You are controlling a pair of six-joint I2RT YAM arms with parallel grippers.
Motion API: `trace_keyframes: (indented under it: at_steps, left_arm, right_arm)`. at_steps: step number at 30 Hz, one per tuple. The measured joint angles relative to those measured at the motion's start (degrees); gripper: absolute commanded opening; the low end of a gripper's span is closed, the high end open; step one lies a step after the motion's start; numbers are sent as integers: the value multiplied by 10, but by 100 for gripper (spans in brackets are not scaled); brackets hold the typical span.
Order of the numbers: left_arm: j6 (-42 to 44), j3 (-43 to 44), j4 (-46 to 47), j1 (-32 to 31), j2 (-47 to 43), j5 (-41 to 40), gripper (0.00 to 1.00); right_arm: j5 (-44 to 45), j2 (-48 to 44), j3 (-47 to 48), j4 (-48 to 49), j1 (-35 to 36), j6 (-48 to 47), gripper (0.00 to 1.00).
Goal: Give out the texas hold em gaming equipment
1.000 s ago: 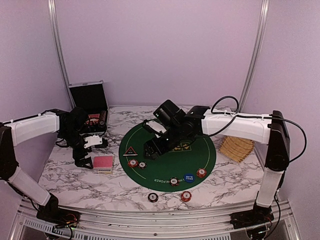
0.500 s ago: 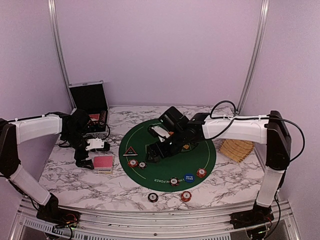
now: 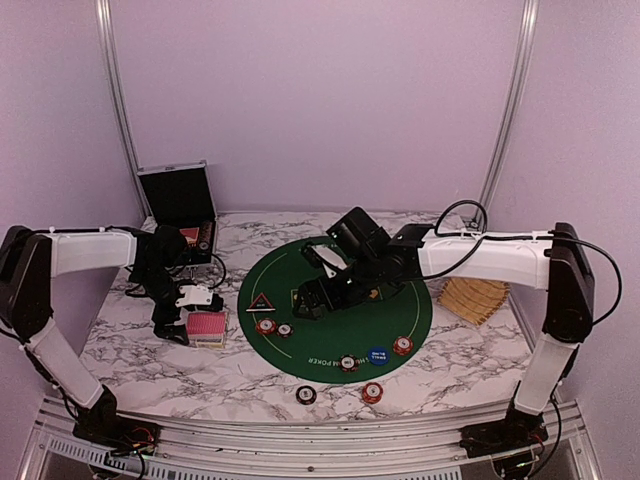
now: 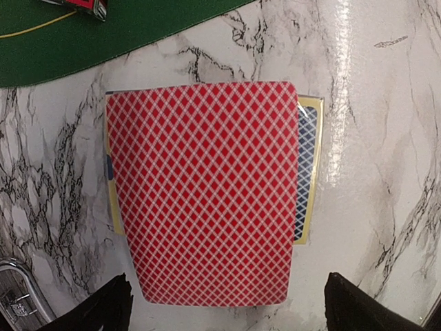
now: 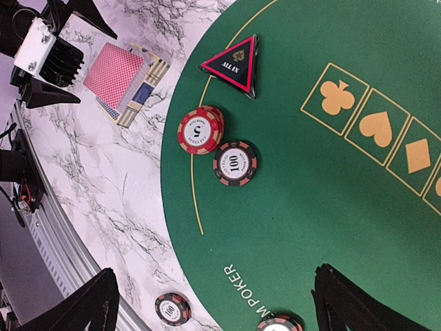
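Left wrist: left end effector (image 4: 227,293) released over red-backed deck (image 4: 203,193) beside green mat (image 4: 103,41); right end effector (image 5: 215,276) released above chips (image 5: 200,129)

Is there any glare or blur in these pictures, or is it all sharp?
Left wrist: a bright streak of glare runs down the marble table beside the sharp red-backed cards. Right wrist: crisp, one chip reads 100. Top external: softer, tinted lavender, lettering on the green mat hard to read.
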Motion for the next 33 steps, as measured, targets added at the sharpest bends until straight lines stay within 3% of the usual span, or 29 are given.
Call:
trace_keyframes:
  at_steps: [33]
  left_arm:
    - [14, -10, 65, -6, 28, -19, 99]
  right_arm:
    - [-11, 0, -13, 4, -5, 10, 95]
